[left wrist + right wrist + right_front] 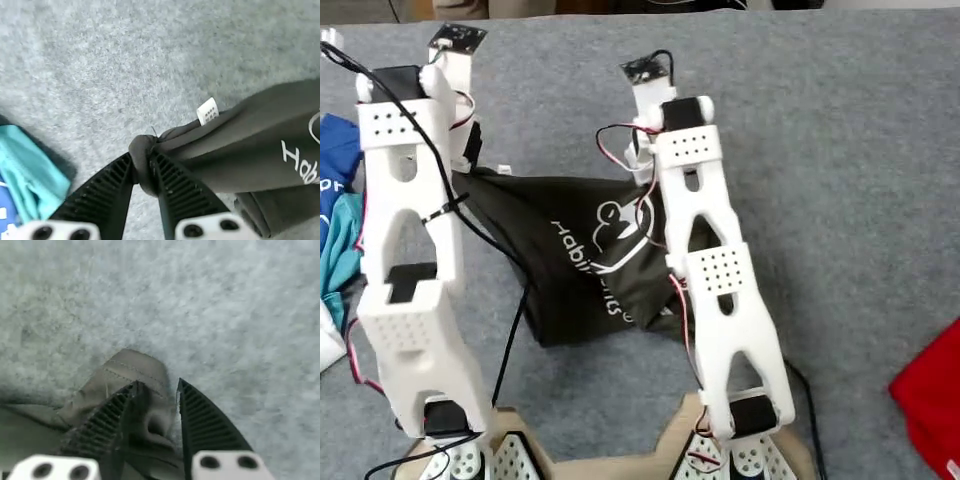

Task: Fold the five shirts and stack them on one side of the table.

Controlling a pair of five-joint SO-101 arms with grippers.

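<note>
Black shirt (570, 290) far edge pinched: left hand (142, 162), right hand (157, 387).

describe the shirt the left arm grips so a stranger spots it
On the grey table, look between the arms: the black shirt lies there, a corner in the left hand. The others are blue, teal and red; only it is black with white print.

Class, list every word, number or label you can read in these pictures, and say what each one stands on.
On the black shirt: white lettering and a logo, partly covered by an arm and folds; not readable whole.
On its corner tag: print too small to read.
On the blue shirt: white print cut off at the edge; unreadable.
</note>
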